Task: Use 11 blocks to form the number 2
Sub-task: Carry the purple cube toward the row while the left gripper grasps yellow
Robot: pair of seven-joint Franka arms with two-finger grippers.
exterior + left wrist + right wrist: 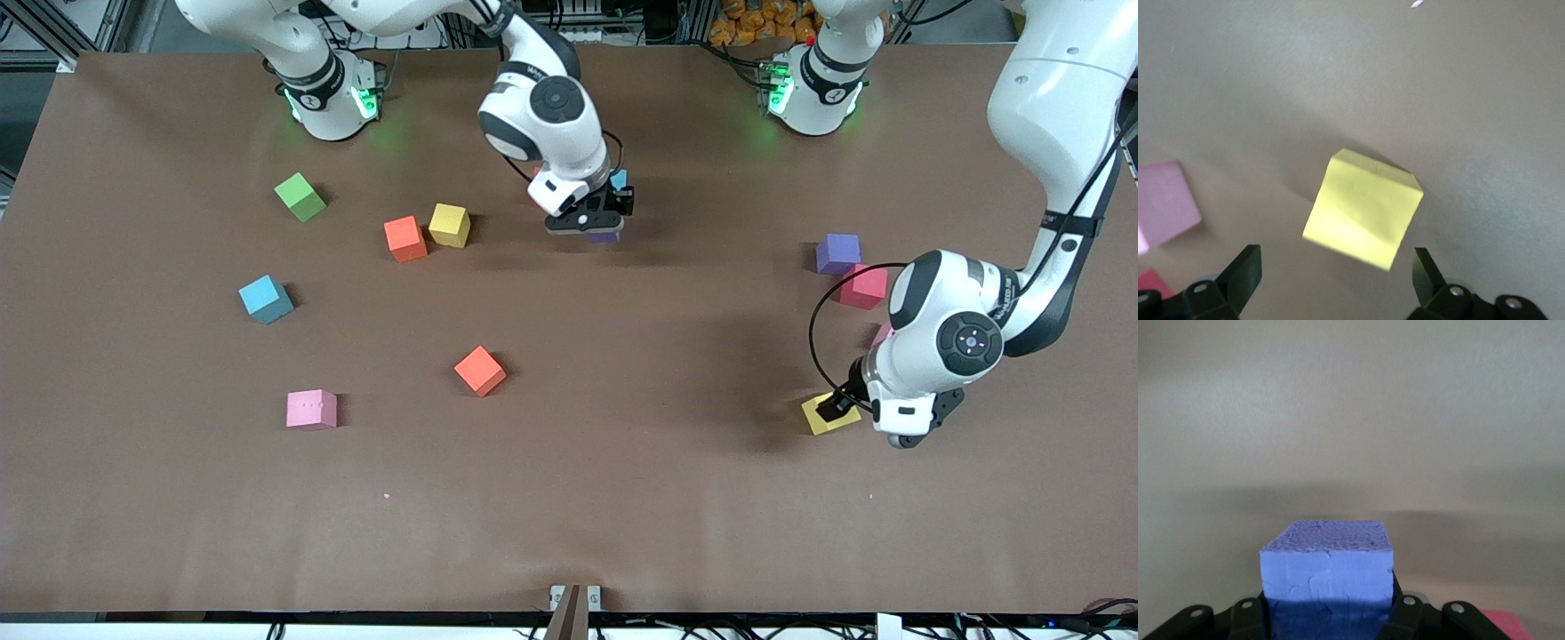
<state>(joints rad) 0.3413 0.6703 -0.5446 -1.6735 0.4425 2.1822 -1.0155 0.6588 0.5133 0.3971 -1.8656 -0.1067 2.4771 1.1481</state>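
**Op A:** Entry. My right gripper (605,222) is clamped on a purple cube (1328,570), up in the air over the table's middle stretch toward the robots' bases. In the right wrist view the cube sits square between the fingers, its pitted top face level. A blue cube (620,180) shows just beside the gripper, and a pink edge peeks in at the corner of that wrist view.

**Op B:** And mine: left gripper (837,407) spread wide, hovering above the yellow cube (1365,208) on the table toward the left arm's end. Not touching it yet. The cube sits turned against the fingers, corner-on rather than face-on.

**Op A:** Handling judgement?

**Op B:** Grainy, matte surface, looks like foam. I'd expect light, slightly squashy, good friction, nothing fragile. Take it on two opposite flat faces, mid-height. Gripping across the corners would likely twist it on closing, so I'd rotate the wrist first.

**Op A:** Agreed. Digit status: no rows laid that I can see. Loose stock well away from my gripper, toward the right arm's end: yellow (449,225) and orange (405,238) together, another orange (480,370), blue (266,299), pink (311,410). Green cube (300,196) is not for use.

**Op B:** Near mine: purple (837,253) touching a pink-red one (864,286).
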